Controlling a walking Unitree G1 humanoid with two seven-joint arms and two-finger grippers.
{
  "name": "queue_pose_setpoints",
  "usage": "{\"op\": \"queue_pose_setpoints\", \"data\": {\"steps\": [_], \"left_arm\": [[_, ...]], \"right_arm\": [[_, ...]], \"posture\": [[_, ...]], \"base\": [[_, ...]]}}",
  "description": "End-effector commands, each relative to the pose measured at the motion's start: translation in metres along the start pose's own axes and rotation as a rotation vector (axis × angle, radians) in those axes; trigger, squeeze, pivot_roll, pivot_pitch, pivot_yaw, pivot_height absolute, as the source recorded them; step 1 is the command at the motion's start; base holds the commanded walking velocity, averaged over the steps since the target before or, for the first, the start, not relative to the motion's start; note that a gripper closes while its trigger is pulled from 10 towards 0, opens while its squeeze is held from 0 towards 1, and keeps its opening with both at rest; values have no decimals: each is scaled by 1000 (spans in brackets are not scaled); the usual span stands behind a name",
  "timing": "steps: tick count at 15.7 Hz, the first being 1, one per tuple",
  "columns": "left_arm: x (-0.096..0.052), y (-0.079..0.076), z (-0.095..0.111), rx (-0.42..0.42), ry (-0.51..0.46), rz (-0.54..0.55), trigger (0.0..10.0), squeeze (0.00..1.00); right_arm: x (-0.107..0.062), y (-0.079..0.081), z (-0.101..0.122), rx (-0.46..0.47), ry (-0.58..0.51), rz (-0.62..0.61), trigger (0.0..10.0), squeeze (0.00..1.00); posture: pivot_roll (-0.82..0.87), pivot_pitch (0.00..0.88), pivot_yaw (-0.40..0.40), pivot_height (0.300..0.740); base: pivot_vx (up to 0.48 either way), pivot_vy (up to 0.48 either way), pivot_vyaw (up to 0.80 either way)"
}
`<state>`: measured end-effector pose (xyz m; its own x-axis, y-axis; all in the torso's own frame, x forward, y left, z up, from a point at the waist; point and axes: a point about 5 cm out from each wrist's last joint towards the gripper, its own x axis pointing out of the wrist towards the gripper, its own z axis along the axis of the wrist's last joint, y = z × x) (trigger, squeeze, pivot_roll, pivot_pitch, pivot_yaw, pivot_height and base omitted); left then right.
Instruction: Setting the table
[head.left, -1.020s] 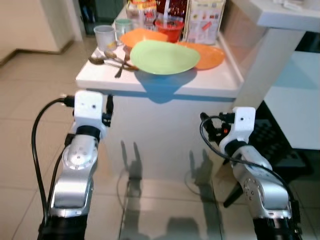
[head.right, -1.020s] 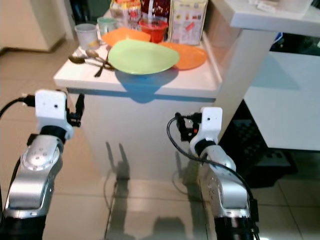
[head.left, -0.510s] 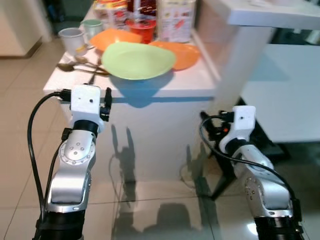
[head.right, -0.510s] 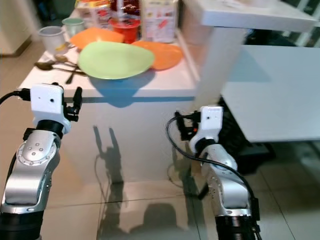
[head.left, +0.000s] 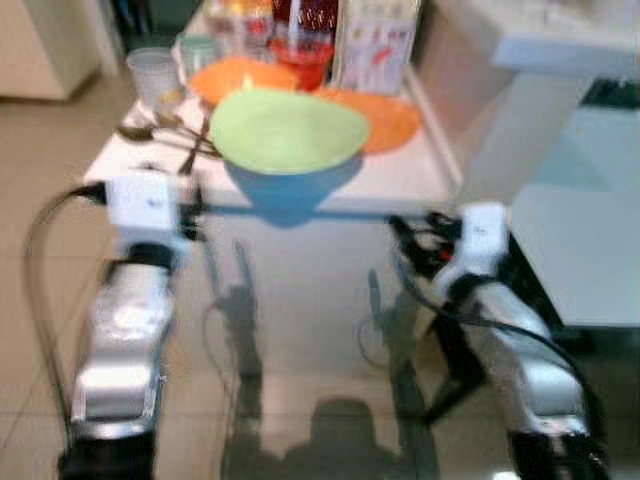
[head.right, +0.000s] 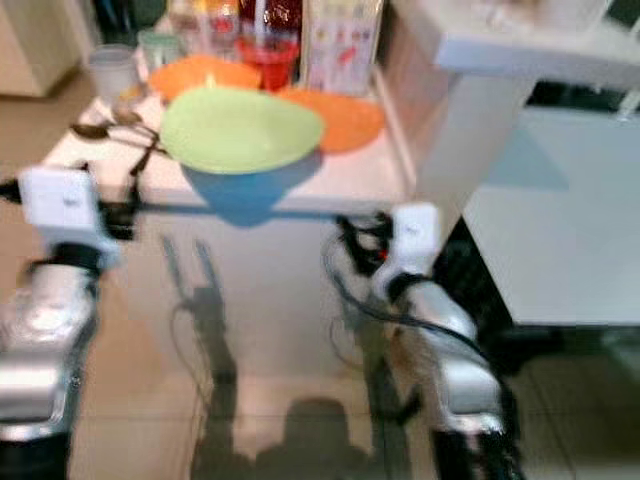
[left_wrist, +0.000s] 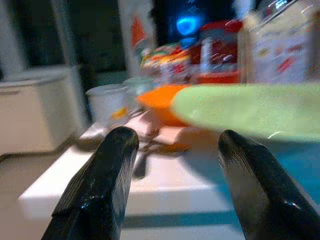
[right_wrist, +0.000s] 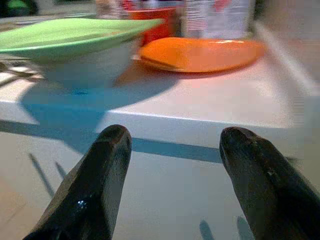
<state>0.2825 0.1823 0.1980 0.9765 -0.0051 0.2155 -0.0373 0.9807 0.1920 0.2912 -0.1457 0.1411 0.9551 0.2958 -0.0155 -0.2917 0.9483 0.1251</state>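
Observation:
A green plate (head.left: 288, 128) rests on something white at the front of a white counter (head.left: 410, 182). Behind it lie two orange plates (head.left: 385, 118) (head.left: 240, 75), a red bowl (head.left: 303, 55) and two cups (head.left: 152, 70). Spoons and a fork (head.left: 160, 135) lie at the counter's left. My left gripper (left_wrist: 175, 165) is open and just above the counter edge, facing the cups and the green plate (left_wrist: 250, 107). My right gripper (right_wrist: 172, 165) is open too, just above the edge, facing the orange plate (right_wrist: 200, 52). Both hold nothing.
A printed carton (head.left: 378, 45) and bags of food stand at the counter's back. A higher white top (head.left: 560, 40) juts out at the right over a lower pale surface (head.left: 590, 260). Tiled floor (head.left: 40, 200) lies at the left, beside a cream cupboard (head.left: 50, 40).
The whole picture has shifted and blurred, so the camera is moving; the counter edge now sits closer to my wrists. Both grippers stay open and empty.

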Motion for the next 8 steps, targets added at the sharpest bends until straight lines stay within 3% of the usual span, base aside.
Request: {"op": "queue_pose_setpoints", "data": {"steps": [1,4,6,8], "left_arm": [[1,18,12,16,-54,46,10000,0],[6,32,23,10,-79,120,10000,0],[10,31,28,-74,-78,75,10000,0],[16,17,18,-285,70,-36,10000,0]], "right_arm": [[2,2,9,-5,-44,14,10000,0],[1,-3,9,-10,-44,-7,10000,0],[-1,-8,8,-13,-41,-29,10000,0],[-1,-8,8,-10,-43,-38,10000,0]], "posture": [[27,0,-66,740],[27,0,-63,740],[25,0,-59,740],[20,0,-53,740]], "base": [[266,0,0],[84,0,0],[0,0,0],[0,0,0]]}}
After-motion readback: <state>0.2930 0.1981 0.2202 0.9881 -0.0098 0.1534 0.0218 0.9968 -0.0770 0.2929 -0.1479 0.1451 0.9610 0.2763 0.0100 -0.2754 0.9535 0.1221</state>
